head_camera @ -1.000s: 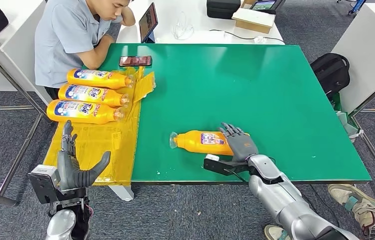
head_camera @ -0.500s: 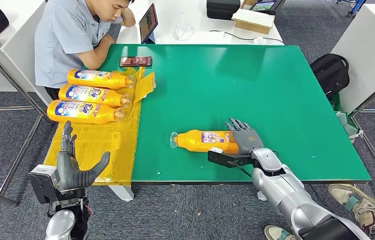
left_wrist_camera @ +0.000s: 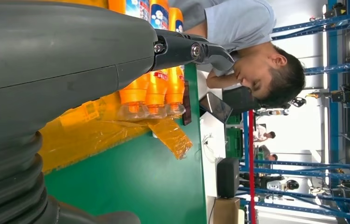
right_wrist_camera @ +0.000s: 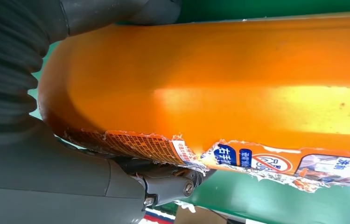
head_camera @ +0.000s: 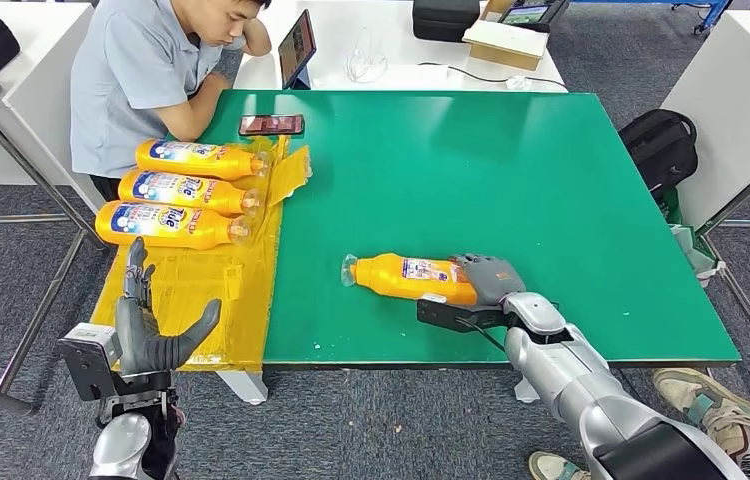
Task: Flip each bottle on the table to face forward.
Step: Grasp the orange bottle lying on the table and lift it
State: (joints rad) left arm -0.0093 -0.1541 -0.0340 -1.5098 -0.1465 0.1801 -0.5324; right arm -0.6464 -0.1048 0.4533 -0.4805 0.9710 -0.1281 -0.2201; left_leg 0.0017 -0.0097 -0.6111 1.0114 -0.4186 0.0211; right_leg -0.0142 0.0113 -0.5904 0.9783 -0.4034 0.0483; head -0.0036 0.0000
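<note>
An orange detergent bottle (head_camera: 406, 278) lies on its side near the front edge of the green table (head_camera: 471, 170), cap to the left, with a torn label on its upper side. My right hand (head_camera: 491, 278) grips its base end, fingers curled over it. In the right wrist view the orange bottle (right_wrist_camera: 238, 74) sits close against my right hand (right_wrist_camera: 47, 182), which wraps both sides of its base. Three more orange bottles (head_camera: 191, 190) lie side by side on a yellow plastic sheet (head_camera: 191, 290) at the table's left, blue labels up. My left hand (head_camera: 151, 335) hangs open before the table's front left corner.
A person (head_camera: 141, 70) sits at the table's far left corner beside a phone (head_camera: 271, 123) and a standing tablet (head_camera: 297, 45). A black backpack (head_camera: 663, 145) sits on the floor to the right. In the left wrist view the three bottles (left_wrist_camera: 157, 84) lie beyond my left hand (left_wrist_camera: 47, 70).
My right hand has slid forward over the bottle's base and its raised fingers have curled down around it. The left hand has stayed put.
</note>
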